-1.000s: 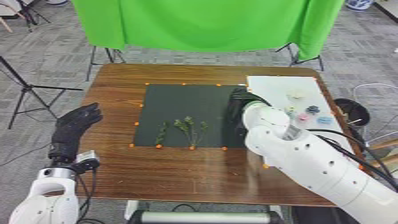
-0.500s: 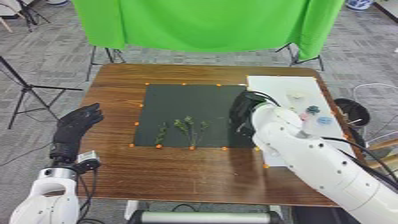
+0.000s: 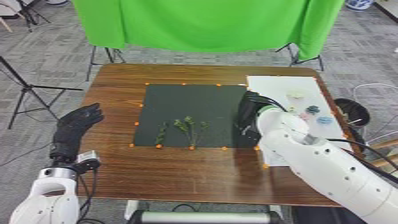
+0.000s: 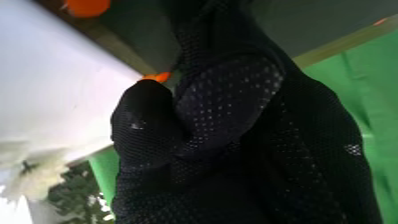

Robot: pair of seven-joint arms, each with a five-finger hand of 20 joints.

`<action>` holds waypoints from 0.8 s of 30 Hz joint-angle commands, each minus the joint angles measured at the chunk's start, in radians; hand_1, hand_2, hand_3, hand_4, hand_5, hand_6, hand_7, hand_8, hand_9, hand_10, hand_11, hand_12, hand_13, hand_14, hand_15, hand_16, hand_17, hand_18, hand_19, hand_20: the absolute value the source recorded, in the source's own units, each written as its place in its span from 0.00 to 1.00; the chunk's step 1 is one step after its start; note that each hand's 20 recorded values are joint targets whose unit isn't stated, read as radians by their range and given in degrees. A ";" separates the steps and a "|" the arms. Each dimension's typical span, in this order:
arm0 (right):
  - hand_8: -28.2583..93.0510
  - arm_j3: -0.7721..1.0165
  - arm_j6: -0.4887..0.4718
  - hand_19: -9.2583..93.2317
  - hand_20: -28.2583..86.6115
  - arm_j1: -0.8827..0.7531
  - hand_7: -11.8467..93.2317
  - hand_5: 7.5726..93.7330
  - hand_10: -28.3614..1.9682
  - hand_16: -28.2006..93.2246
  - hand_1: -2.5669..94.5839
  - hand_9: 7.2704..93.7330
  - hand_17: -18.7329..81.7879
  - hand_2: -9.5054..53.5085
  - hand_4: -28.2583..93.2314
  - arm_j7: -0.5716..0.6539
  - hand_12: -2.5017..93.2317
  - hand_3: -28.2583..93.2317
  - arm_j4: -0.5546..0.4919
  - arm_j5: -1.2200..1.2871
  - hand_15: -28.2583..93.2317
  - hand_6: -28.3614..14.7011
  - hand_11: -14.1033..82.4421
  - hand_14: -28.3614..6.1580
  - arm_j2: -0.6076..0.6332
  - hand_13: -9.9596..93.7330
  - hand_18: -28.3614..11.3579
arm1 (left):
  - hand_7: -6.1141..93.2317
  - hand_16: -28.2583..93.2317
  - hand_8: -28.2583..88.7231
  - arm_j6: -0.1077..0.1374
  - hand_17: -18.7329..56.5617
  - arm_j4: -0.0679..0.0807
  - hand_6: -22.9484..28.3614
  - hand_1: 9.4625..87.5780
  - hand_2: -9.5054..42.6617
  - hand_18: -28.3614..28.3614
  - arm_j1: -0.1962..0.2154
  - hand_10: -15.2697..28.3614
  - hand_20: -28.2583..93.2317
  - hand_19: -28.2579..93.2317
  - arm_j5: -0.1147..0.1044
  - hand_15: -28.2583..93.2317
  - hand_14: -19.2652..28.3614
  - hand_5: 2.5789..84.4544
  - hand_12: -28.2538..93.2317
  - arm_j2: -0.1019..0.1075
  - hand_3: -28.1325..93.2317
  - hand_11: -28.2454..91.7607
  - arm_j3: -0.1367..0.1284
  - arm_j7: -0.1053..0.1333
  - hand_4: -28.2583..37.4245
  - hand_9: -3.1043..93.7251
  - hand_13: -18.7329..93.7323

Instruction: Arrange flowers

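Right hand (image 3: 252, 115) over the right edge of the dark mat (image 3: 182, 102), next to the white sheet (image 3: 271, 85); can't tell if it's clenched, released or grasping something. Left hand (image 3: 78, 119) by the table's (image 3: 178, 175) left edge, relaxed, nothing in it. Green sprigs (image 3: 188, 131) lie side by side on the mat's near part. On the sheet, right of the right hand: cream flower (image 3: 296, 93) farthest, then dark teal flower (image 3: 313, 109), pink flower (image 3: 305, 116) and blue flower (image 3: 325, 120), near each other.
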 commanded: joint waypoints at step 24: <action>0.40 0.035 -0.047 0.82 0.69 -0.065 0.33 0.83 0.58 0.46 0.71 1.00 0.94 0.00 0.16 -0.189 0.47 0.72 -0.317 -0.001 0.62 0.53 0.29 0.77 0.128 1.00 0.65 | 0.23 0.24 0.17 0.005 0.34 -0.004 0.50 0.23 0.04 0.74 0.013 0.65 0.40 0.34 -0.004 0.44 0.75 0.58 0.32 -0.007 0.81 0.39 -0.004 0.004 0.12 0.52 0.50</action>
